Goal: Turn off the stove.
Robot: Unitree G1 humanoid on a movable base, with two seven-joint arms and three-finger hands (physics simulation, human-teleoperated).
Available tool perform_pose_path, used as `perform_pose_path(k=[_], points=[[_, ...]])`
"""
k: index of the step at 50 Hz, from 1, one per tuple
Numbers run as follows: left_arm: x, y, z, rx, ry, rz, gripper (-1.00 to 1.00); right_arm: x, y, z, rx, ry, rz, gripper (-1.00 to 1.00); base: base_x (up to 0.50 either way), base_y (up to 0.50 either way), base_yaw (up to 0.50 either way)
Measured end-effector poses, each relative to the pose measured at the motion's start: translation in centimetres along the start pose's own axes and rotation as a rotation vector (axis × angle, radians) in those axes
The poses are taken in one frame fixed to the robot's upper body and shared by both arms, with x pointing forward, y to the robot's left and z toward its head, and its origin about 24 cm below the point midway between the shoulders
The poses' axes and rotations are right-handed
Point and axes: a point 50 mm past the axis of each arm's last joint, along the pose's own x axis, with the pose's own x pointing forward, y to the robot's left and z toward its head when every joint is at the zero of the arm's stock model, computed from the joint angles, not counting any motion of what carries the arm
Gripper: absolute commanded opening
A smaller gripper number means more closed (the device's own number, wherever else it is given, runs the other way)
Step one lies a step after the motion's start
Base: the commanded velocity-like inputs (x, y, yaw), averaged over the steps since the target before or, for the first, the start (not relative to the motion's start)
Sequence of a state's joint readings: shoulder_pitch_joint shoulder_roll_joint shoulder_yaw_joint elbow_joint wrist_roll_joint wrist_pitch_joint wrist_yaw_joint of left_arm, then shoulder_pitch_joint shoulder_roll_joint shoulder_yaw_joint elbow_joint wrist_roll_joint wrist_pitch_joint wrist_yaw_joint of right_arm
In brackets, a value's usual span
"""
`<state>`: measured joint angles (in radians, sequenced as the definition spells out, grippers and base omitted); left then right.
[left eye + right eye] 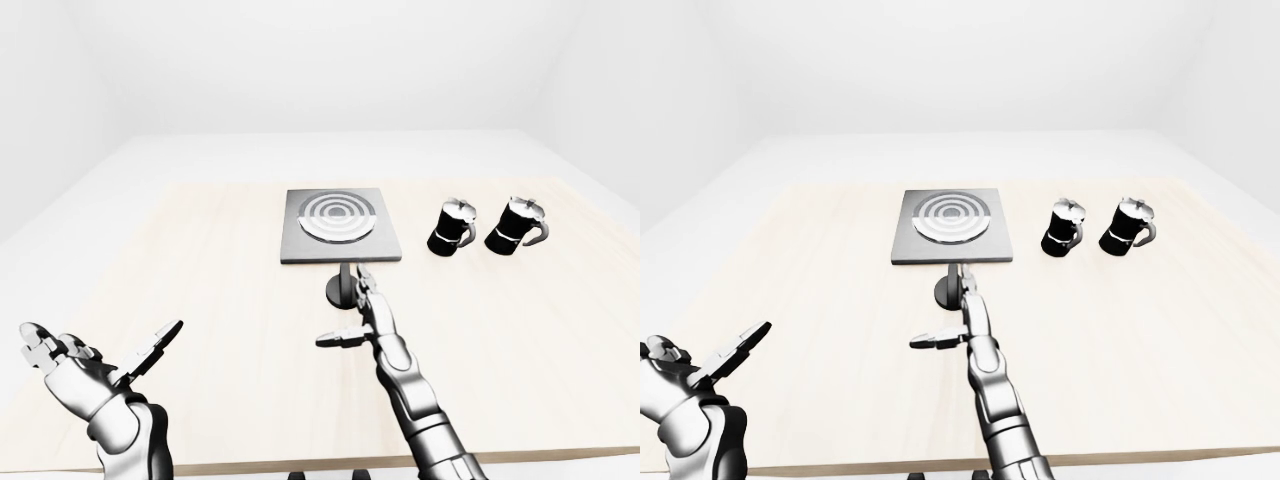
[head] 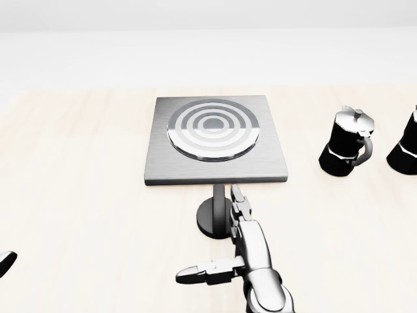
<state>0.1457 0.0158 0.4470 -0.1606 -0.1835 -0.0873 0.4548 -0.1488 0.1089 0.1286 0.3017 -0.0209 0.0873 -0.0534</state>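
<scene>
- Head view: the stove [image 2: 215, 142], a grey square plate with a ringed round burner [image 2: 214, 129], lies flat on the pale wooden table [image 2: 78, 195], centred in the upper half of the view.
- Head view: the stove knob [image 2: 217, 214], a dark round disc with an upright bar grip, sits just below the stove's lower edge.
- Head view: the right hand [image 2: 244, 251] enters from the bottom edge. Its fingers are spread wide and hold nothing. The extended fingers [image 2: 237, 203] overlap the knob's right side; contact cannot be confirmed. The thumb [image 2: 202, 272] points toward the view's left, below the knob.
- Head view: 1 black moka pot [image 2: 347, 151] stands upright, well right of the stove. A 2nd moka pot [image 2: 405, 150] is cut by the right edge.
- Left-eye view: the left hand [image 1: 85, 365] is at the lower left, raised over the table, well apart from the stove. Its fingers are wide and hold nothing.
- Right-eye view: both pots stand side by side, right of the stove, handles toward the view's right.
</scene>
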Motion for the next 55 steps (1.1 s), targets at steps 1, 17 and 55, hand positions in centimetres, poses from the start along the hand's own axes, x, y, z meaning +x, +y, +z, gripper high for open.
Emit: perform_pose_path(k=[1,17,55], points=[[0.0,0.0,0.0,0.000,0.000,0.000,1.00,0.0,0.1,0.0,-0.001,0.001,0.002,1.00,0.00,0.00,0.00],[0.0,0.0,0.1,-0.005,-0.002,0.001,1.00,-0.2,1.0,-0.6,-0.027,0.022,0.023,1.00,0.00,0.00,0.00],[0.1,0.0,0.1,-0.013,-0.002,0.004,1.00,0.1,4.6,-0.2,-0.101,0.015,0.149,1.00,0.00,0.00,0.00]])
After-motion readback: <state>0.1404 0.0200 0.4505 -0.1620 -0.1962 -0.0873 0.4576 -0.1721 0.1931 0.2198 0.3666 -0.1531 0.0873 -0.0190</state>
